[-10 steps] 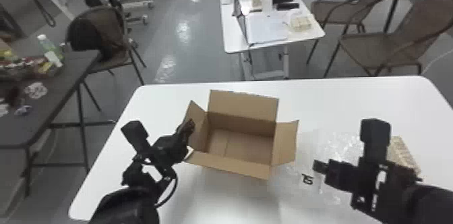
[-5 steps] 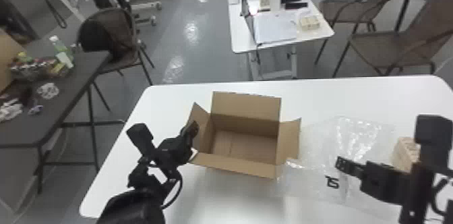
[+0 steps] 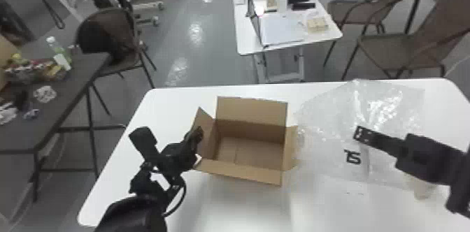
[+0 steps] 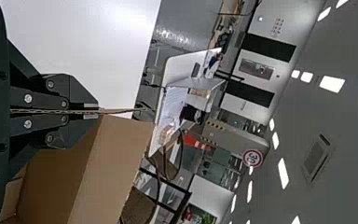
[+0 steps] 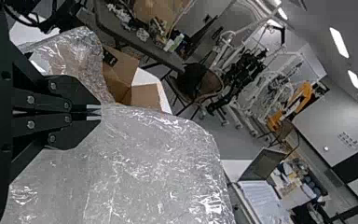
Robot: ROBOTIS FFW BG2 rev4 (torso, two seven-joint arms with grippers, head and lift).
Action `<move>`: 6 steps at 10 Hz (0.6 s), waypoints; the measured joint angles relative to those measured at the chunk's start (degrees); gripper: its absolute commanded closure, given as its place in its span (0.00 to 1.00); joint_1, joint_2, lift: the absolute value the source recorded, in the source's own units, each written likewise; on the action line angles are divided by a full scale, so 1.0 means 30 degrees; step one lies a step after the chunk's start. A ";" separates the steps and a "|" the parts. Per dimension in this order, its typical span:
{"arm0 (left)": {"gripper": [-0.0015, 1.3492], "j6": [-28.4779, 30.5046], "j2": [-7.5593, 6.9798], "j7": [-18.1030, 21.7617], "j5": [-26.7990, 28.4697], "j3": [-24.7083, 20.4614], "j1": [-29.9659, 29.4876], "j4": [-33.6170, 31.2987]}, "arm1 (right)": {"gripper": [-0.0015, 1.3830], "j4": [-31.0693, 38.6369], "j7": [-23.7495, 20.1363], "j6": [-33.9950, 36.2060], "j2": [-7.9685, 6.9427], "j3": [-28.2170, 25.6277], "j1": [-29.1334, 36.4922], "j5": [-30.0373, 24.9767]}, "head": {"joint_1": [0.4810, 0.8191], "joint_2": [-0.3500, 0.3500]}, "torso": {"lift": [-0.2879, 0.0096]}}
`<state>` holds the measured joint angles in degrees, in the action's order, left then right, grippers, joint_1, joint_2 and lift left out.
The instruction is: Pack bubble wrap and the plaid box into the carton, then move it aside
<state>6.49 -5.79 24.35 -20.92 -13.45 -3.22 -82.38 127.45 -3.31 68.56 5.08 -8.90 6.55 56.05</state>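
And here's your right gripper [image 5: 95,112], clamped on the bubble wrap [image 5: 154,158], the sheet spreading beside the open carton [image 3: 251,109]. Your left gripper [image 4: 93,112] has its fingers pinched on the carton's left flap [image 3: 206,128]. Watch that wide, floppy sheet! Swing it in low and it could catch the right flap [image 3: 291,147], folding it inward or tugging the carton against your left grip, maybe creasing the cardboard. The pinch is only at the fingertips, so a snag could pull the wrap free. And look, a pale shape, probably the plaid box [image 3: 424,187], sits by the wrap's near edge: drag sideways and you might shove it.
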 measured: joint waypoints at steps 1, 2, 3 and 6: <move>0.90 0.0067 -0.0126 -0.0275 -0.0094 0.0272 0.0017 -0.0017 | 0.93 -0.0294 -0.0012 -0.0113 0.0436 -0.0027 -0.0623 0.1054 | 0.63 0.86 | 0.88; 0.90 0.0069 -0.0246 -0.0524 -0.0232 0.0538 0.0037 -0.0019 | 0.93 -0.1092 -0.0281 -0.0203 0.0811 0.0240 -0.1299 0.2307 | 0.63 0.86 | 0.88; 0.90 0.0030 -0.0354 -0.0661 -0.0389 0.0745 0.0047 -0.0021 | 0.93 -0.2090 -0.0877 -0.0437 0.0902 0.0923 -0.1937 0.2875 | 0.63 0.89 | 0.88; 0.90 -0.0059 -0.0460 -0.1061 -0.0626 0.1069 0.0053 -0.0021 | 0.93 -0.7522 -0.6131 -0.3085 -0.0354 0.3987 -0.4231 -0.0341 | 0.63 0.97 | 0.88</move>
<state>6.31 -7.18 21.16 -22.79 -10.25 -3.06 -82.45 104.88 -21.70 59.31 4.02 3.06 -6.14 55.03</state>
